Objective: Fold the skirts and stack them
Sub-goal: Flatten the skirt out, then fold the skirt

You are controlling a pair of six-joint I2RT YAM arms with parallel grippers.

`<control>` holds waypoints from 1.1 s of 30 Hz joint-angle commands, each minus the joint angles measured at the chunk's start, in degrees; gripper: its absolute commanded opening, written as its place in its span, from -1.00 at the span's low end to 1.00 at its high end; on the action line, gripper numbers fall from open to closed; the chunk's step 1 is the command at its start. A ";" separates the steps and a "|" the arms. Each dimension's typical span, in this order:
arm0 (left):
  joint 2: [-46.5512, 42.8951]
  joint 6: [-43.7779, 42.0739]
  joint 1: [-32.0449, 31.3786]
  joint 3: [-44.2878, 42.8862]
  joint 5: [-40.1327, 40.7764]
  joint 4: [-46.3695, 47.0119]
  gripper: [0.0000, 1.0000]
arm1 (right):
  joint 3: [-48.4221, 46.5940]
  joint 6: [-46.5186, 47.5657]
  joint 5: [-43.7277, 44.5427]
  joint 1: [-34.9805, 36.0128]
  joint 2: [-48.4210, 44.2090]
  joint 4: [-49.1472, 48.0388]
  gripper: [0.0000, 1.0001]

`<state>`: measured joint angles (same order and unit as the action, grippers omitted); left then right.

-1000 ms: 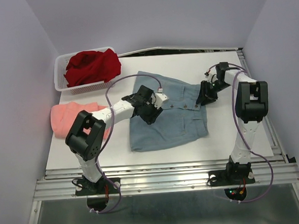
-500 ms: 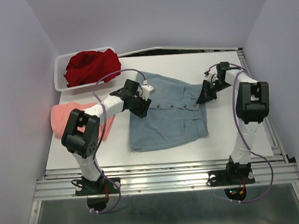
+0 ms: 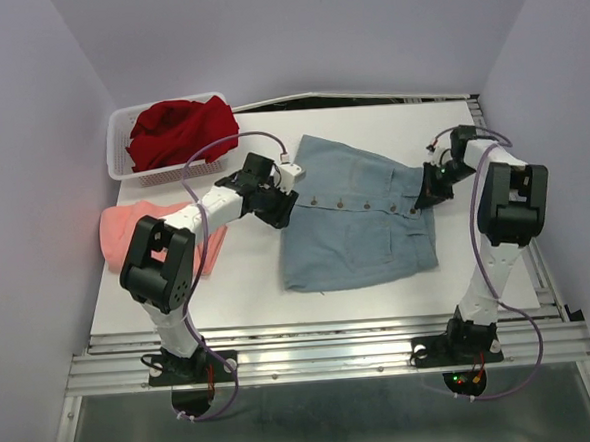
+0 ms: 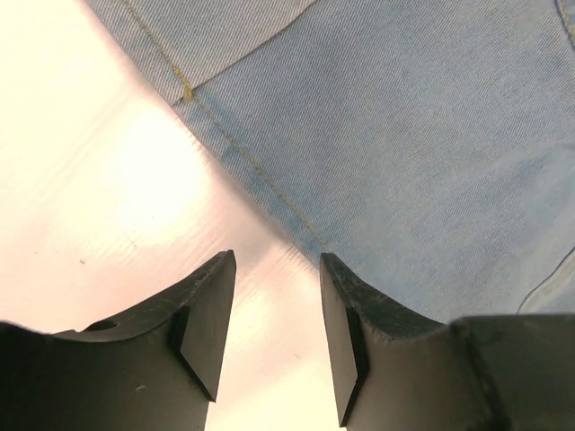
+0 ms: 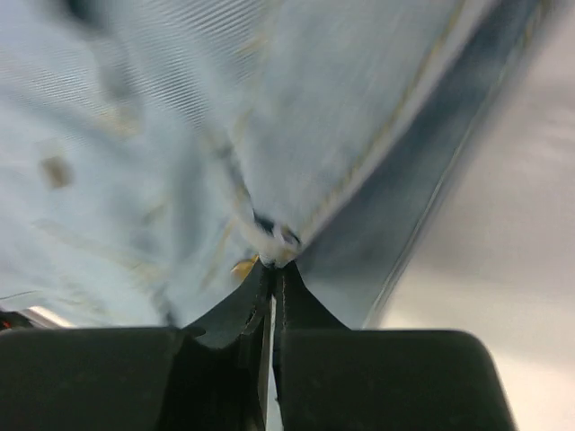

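Note:
The blue-grey skirt (image 3: 360,222) lies spread flat mid-table, its button line running across the top. My right gripper (image 3: 426,195) is shut on the middle of its right waist edge; the right wrist view shows the cloth (image 5: 180,108) bunched at the pinched tips of the gripper (image 5: 272,268). My left gripper (image 3: 279,208) hovers open at the skirt's upper left edge. In the left wrist view its fingers (image 4: 276,262) frame bare table, with the skirt's hem (image 4: 404,135) just beyond. The salmon-pink skirt (image 3: 135,233) lies folded at the left edge. The dark red skirt (image 3: 181,128) is heaped in the basket.
A white mesh basket (image 3: 115,132) stands at the back left corner. The white table (image 3: 248,274) ends in a metal rail at the front. Purple walls close in both sides and the back.
My right gripper has shut on the middle of the skirt's waist edge and dragged the whole skirt to the right. My left gripper has drawn back left off the cloth to its edge.

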<state>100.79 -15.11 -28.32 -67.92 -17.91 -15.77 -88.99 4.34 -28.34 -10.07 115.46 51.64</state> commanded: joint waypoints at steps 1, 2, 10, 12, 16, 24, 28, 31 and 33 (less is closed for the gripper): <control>0.01 -0.79 0.10 -3.97 -1.59 -0.14 0.08 | 3.65 2.87 3.63 2.23 8.36 -3.11 -0.99; 0.63 -0.88 0.02 -4.41 -1.86 -0.23 0.08 | 3.82 2.87 4.16 2.24 8.81 -3.64 -0.99; -0.86 -7.46 -3.57 -3.90 -1.78 -2.16 0.08 | 4.00 5.50 14.35 2.95 7.07 -6.64 -0.76; -2.00 -10.88 -5.34 -2.14 -0.90 -3.21 0.08 | 3.30 6.99 16.03 2.95 5.40 -5.50 -0.55; -7.00 -18.09 -8.68 5.14 0.51 -5.23 0.08 | 0.75 14.27 13.84 2.95 -4.42 -1.46 0.39; -24.23 -28.89 -12.37 14.12 2.09 -13.30 0.15 | 9.05 41.68 5.41 3.47 -21.39 12.24 0.24; -30.73 -31.99 -18.33 21.58 5.24 -14.91 0.18 | 24.15 56.26 8.11 5.75 -34.75 9.37 0.02; -32.06 -31.04 -21.42 23.71 6.05 -13.68 0.19 | 35.41 63.48 8.91 6.29 -44.07 5.86 0.01; -31.36 -29.63 -22.65 24.24 5.78 -11.32 0.22 | 40.01 65.61 8.91 7.42 -48.98 3.58 0.04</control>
<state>68.82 -44.14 -49.25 -45.25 -13.72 -28.12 -56.93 57.52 -20.40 -3.73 71.81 58.41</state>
